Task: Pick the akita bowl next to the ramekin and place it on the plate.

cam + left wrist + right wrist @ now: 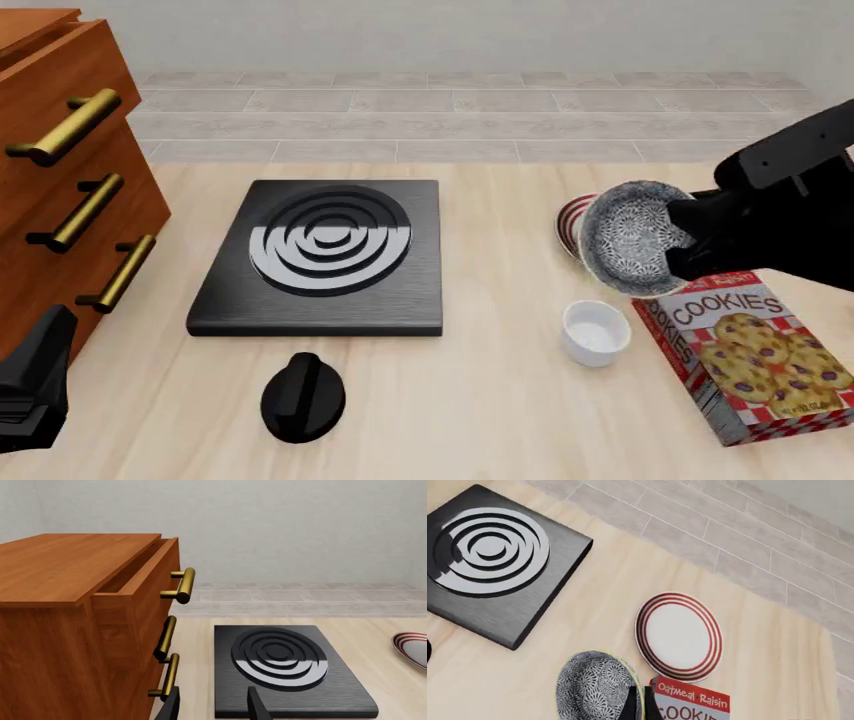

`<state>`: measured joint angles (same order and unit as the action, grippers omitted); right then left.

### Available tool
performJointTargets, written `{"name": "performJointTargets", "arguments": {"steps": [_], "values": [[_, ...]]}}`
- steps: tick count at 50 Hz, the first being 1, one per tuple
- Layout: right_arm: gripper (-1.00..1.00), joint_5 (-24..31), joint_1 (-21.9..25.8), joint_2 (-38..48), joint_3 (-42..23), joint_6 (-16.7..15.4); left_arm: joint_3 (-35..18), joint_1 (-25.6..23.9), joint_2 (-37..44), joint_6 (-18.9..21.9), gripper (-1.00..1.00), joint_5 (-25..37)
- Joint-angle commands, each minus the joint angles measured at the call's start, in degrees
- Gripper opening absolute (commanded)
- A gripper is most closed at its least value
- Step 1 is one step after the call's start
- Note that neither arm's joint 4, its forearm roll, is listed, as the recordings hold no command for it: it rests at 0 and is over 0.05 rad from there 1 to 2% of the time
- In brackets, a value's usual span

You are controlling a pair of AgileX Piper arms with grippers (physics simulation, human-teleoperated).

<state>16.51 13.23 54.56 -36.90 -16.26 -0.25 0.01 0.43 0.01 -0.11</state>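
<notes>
The speckled akita bowl point(625, 236) hangs tilted on its side above the table, and my right gripper point(678, 243) is shut on its rim. In the right wrist view the bowl point(594, 686) sits just beside the fingers point(630, 706). The red-striped plate point(573, 217) lies behind the bowl and is mostly hidden by it; the right wrist view shows the plate point(679, 635) whole. The white ramekin point(595, 332) stands on the table below the bowl. My left gripper point(213, 707) is open and holds nothing, in front of the cabinet.
A black stove plate point(327, 255) lies mid-table with a black knob point(304, 397) in front of it. A wooden drawer cabinet point(67, 150) with brass handles stands at the left, its top drawer point(143, 572) ajar. A cookie box point(747, 350) lies right of the ramekin.
</notes>
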Motion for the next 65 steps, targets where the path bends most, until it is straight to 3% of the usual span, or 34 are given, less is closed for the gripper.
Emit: {"name": "performJointTargets", "arguments": {"steps": [1,19,20,32,45,54,58,65], "values": [[-1.0,-4.7,-3.0,1.7,-1.1,3.5,0.0,0.0,0.0,0.0,1.0,0.0],[-1.0,-13.4,-10.4,11.7,-4.2,9.9,0.0,0.0,0.0,0.0,1.0,0.0],[-1.0,-13.9,-10.7,12.0,-4.5,11.3,0.0,0.0,0.0,0.0,1.0,0.0],[-1.0,-16.0,-13.2,16.9,-6.2,15.0,0.0,0.0,0.0,0.0,1.0,0.0],[-1.0,-18.3,-12.7,19.0,-5.4,17.6,0.0,0.0,0.0,0.0,1.0,0.0],[-1.0,-20.1,-11.9,21.5,-5.0,21.2,0.0,0.0,0.0,0.0,1.0,0.0],[-1.0,-20.5,-11.0,23.2,-5.0,24.3,0.0,0.0,0.0,0.0,1.0,0.0],[-1.0,-20.4,-10.4,24.3,-5.4,24.2,0.0,0.0,0.0,0.0,1.0,0.0]]}}
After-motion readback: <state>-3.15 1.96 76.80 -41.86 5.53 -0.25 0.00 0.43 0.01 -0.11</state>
